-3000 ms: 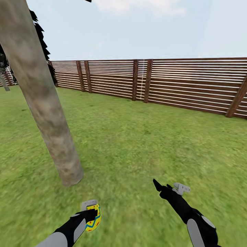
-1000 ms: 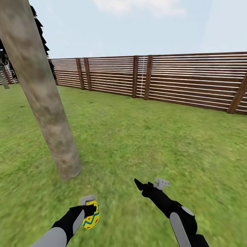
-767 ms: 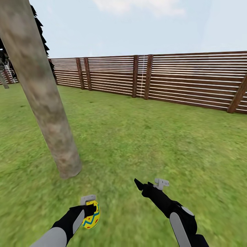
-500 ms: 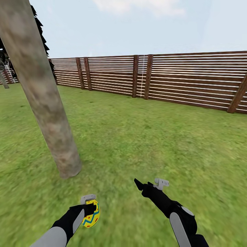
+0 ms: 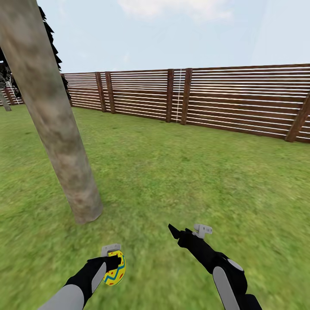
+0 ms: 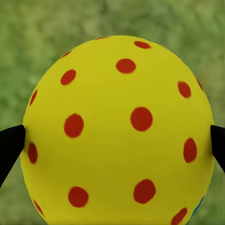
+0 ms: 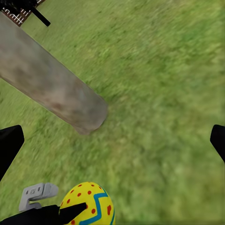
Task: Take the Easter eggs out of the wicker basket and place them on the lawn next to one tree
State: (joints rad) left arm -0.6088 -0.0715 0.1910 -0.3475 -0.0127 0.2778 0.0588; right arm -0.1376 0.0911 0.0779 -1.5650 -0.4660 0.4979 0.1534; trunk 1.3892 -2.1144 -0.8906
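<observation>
Ahead, in the head view, the tree [image 5: 51, 112] rises as a bare grey-brown trunk from the lawn [image 5: 181, 181], with the slatted wooden fence [image 5: 224, 101] running across behind it. Low at the left, the left gripper [image 5: 113, 267] is closed on an Easter egg [image 5: 115, 270], yellow with a blue zigzag and red dots, held above the grass near the foot of the trunk. To the right, the right gripper [image 5: 186, 230] hangs over bare grass with nothing in it. From the left wrist view, the egg [image 6: 117, 133] sits between the two black fingertips [image 6: 9, 145], which touch its sides. From the right wrist view, the fingertips [image 7: 8, 143] stand wide apart and empty, looking down on the trunk's base [image 7: 86, 115], with the egg [image 7: 89, 204] in the other gripper close by.
</observation>
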